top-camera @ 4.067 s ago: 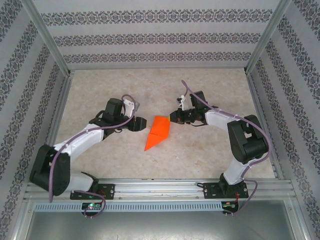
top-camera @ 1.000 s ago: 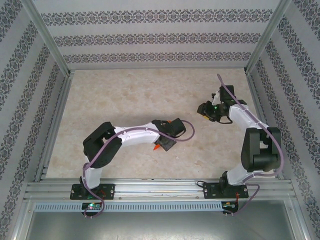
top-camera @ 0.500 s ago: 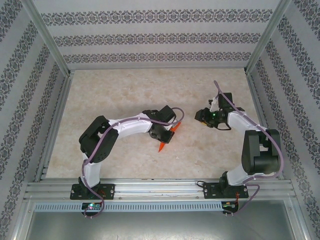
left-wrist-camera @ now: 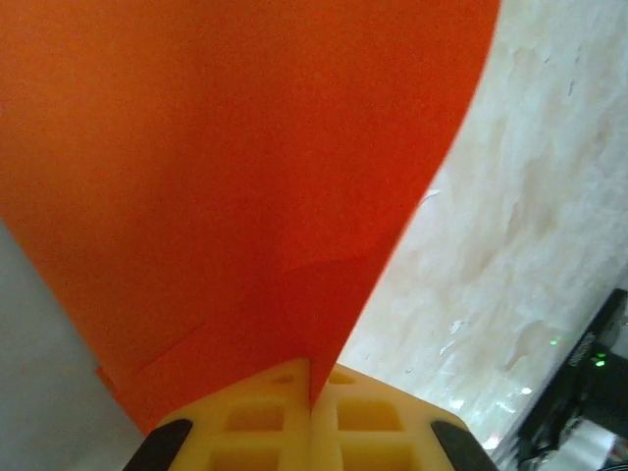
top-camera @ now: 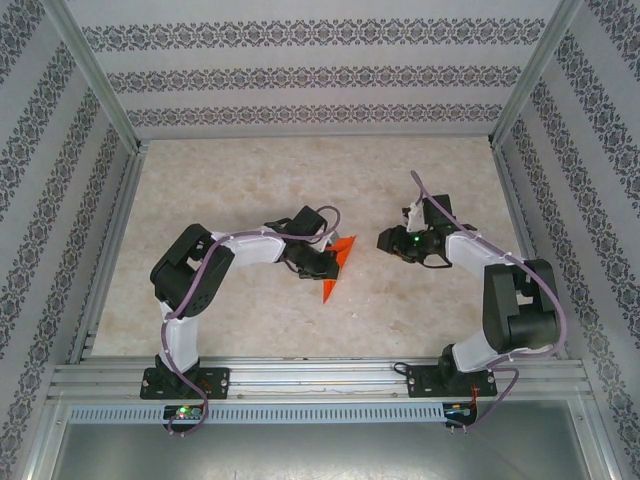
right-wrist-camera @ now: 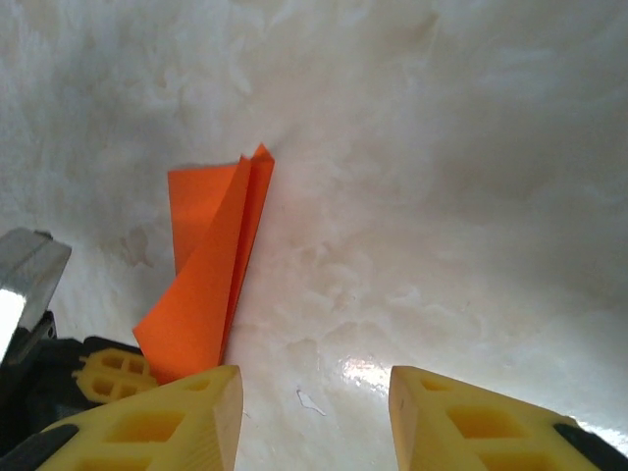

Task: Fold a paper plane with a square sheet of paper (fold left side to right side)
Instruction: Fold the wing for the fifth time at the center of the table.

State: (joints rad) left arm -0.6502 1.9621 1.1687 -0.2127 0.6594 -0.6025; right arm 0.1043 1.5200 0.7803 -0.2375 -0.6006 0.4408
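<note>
Since the table point(top-camera: 250, 180) gives the folded paper point(top-camera: 333, 282) little support near its middle, where the left claw point(top-camera: 320, 262) pinches one edge tight, the layers may spring apart or crease askew if that claw twists. Near it the right claw point(top-camera: 386, 241) hovers half spread, holding nothing; nothing lies between them.

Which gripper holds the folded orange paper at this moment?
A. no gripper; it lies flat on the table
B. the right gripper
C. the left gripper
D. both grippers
C: the left gripper is shut on the paper plane, while the right gripper stands open, apart from it.
</note>
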